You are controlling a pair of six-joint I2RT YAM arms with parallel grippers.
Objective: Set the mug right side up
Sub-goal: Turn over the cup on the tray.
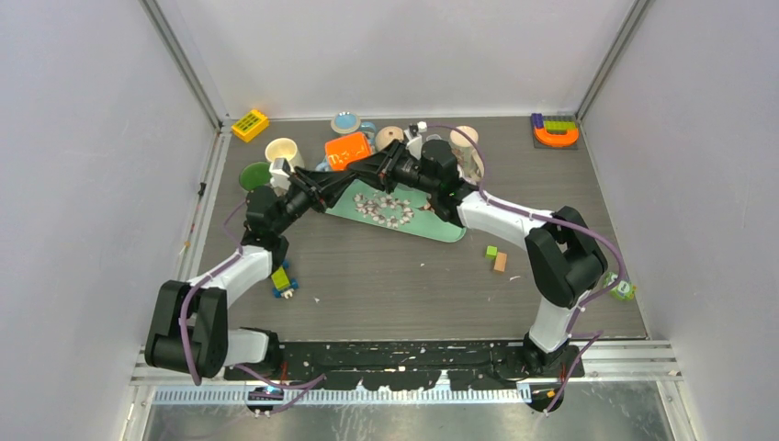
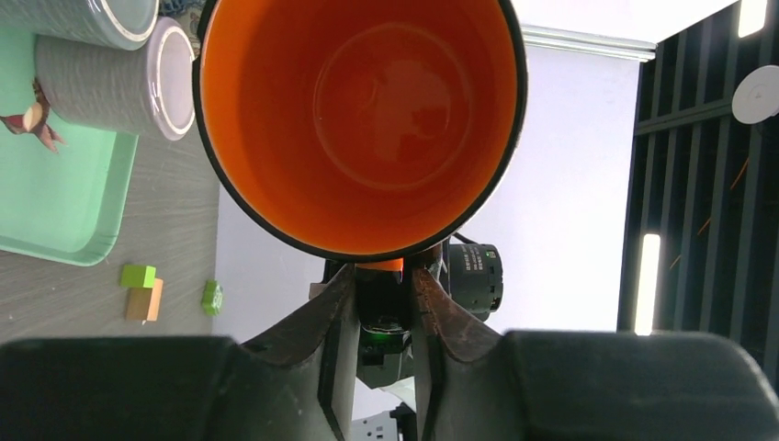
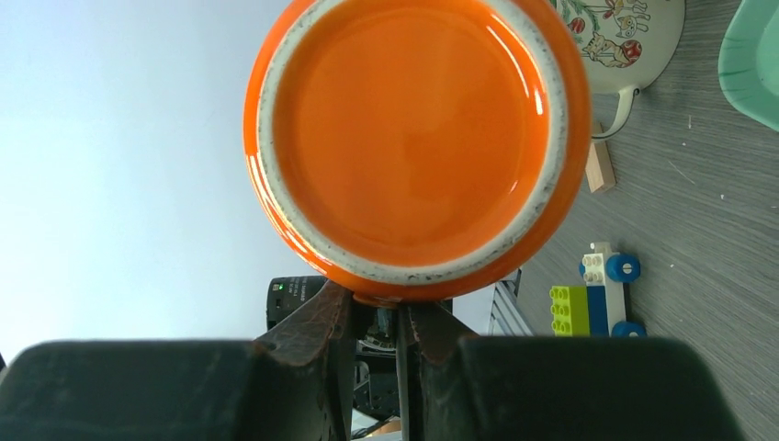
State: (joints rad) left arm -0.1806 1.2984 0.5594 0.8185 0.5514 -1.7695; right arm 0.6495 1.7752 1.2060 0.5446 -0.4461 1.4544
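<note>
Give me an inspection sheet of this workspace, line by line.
Surface: dark wood-grain table, small scraps scattered.
Job's things: orange mug on its side between both grippers, not yet upright.
Clutter: green tray with a flower wreath; cream mug; yellow block; toy bricks.
Grippers: left gripper and right gripper each shut on the orange mug.
Cables: purple cables run along both arms.
Surroundings: white enclosure walls.
</note>
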